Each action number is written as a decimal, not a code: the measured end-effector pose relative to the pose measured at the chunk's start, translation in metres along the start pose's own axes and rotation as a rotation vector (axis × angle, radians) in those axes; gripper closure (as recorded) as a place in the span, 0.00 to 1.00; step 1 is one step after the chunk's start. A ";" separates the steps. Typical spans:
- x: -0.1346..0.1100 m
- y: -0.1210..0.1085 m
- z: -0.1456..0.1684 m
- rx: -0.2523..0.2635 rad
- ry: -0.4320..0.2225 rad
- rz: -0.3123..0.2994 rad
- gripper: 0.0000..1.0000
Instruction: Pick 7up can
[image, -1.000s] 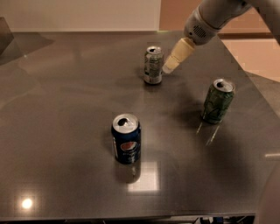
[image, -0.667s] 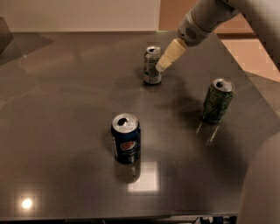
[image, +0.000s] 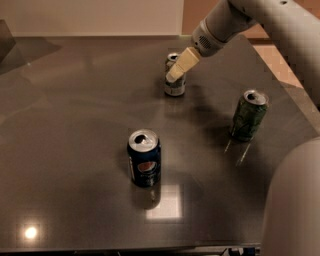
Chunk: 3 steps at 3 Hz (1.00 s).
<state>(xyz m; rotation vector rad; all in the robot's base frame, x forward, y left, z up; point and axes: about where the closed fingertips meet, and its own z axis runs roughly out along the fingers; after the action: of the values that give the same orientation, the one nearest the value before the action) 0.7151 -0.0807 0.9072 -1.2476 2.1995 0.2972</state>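
Observation:
The 7up can, silver-white with green patches, stands upright at the back middle of the dark table. My gripper comes down from the upper right on the grey arm. Its cream tip lies in front of the can's upper half and hides part of it. I cannot tell whether it touches the can.
A dark blue Pepsi can stands upright near the front middle. An all-green can stands upright at the right. Part of the arm fills the lower right corner. The table's right edge runs close to the green can.
The gripper has moved left and down, from beside the 7up can's right side to in front of its upper half. The cans have not moved.

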 end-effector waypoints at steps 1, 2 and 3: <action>-0.005 0.004 0.011 -0.013 -0.022 0.002 0.00; -0.005 0.007 0.016 -0.030 -0.037 0.007 0.13; -0.005 0.008 0.017 -0.045 -0.051 0.010 0.36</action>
<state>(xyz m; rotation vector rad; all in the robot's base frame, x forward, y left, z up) 0.7169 -0.0657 0.8960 -1.2397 2.1672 0.3800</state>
